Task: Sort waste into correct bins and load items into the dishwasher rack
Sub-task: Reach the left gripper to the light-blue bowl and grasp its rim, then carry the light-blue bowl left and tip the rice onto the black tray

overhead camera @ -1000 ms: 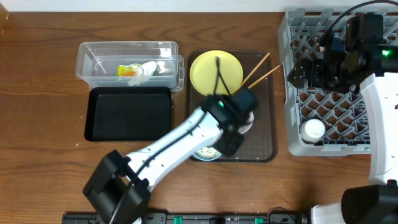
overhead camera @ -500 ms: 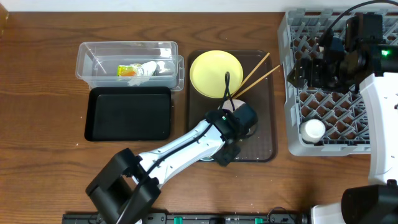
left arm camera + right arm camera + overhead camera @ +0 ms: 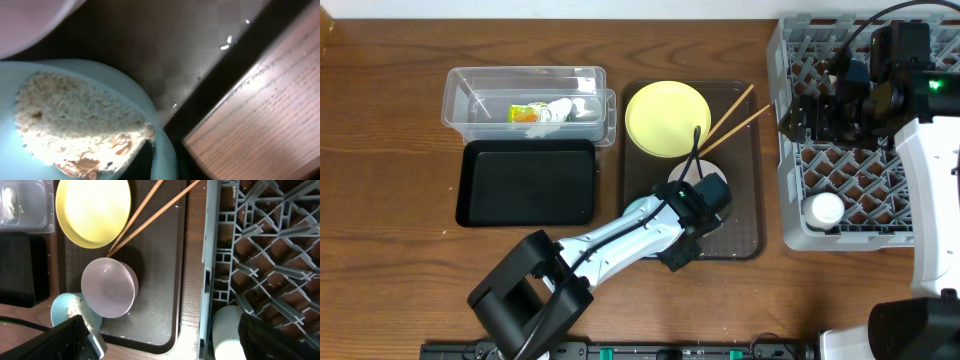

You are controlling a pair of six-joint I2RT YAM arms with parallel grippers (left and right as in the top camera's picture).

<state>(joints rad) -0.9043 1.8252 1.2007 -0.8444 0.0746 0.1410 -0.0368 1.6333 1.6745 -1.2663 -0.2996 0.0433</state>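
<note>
My left gripper (image 3: 680,245) (image 3: 160,162) is down at the light blue bowl (image 3: 107,70) on the brown serving tray. It is shut on the bowl's rim, one finger inside beside the rice crumbs (image 3: 75,115). The white bowl (image 3: 692,178) (image 3: 109,287), yellow plate (image 3: 667,118) and two chopsticks (image 3: 735,115) also lie on that tray. My right gripper (image 3: 810,115) (image 3: 170,345) is open and empty above the left side of the grey dishwasher rack (image 3: 840,150). The white cup (image 3: 823,208) lies in the rack. The clear tub (image 3: 470,95) holds the wrapper (image 3: 525,112) and the crumpled paper (image 3: 565,108).
The black tray (image 3: 528,182) sits in front of the clear tub. The brown serving tray (image 3: 745,215) has loose crumbs (image 3: 226,42) near its edge. Bare wooden table (image 3: 380,200) lies to the left and front.
My left arm has moved down onto the light blue bowl. The right arm has hardly moved.
</note>
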